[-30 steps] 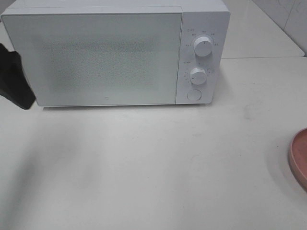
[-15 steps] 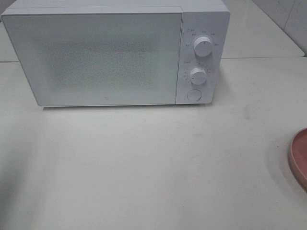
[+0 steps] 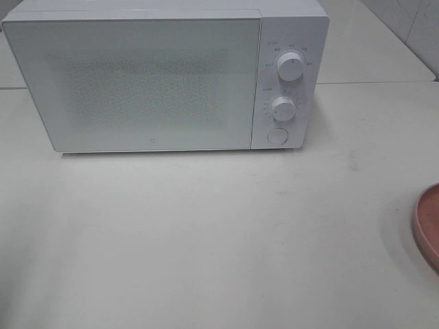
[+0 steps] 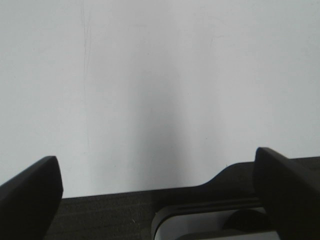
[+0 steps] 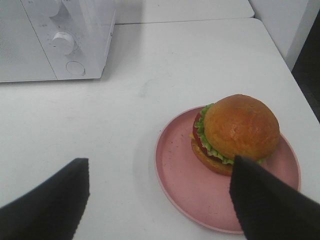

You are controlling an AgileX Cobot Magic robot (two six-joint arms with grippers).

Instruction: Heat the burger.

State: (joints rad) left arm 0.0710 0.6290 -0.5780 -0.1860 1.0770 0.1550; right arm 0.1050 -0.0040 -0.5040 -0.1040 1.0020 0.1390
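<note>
The burger [image 5: 240,127], with a glossy brown bun, lettuce and tomato, sits on a pink plate [image 5: 185,185] in the right wrist view. My right gripper [image 5: 160,175] hovers open on the near side of the plate, holding nothing, one finger overlapping the burger's edge in the picture. The white microwave [image 3: 158,79] stands at the back with its door closed. In the exterior view the burger is out of frame and only the plate's rim [image 3: 429,226] shows at the right edge. My left gripper [image 4: 157,165] is open over bare white tabletop, holding nothing. Neither arm appears in the exterior view.
The microwave has two knobs [image 3: 290,66] and a round button [image 3: 276,136] on its right panel. A dark strip and a grey-white part [image 4: 210,222] lie below the left gripper. The table's right edge [image 5: 295,75] runs close to the plate.
The dark left arm that stood at the microwave's left edge one second ago has withdrawn out of the exterior view. Nothing else has moved.
</note>
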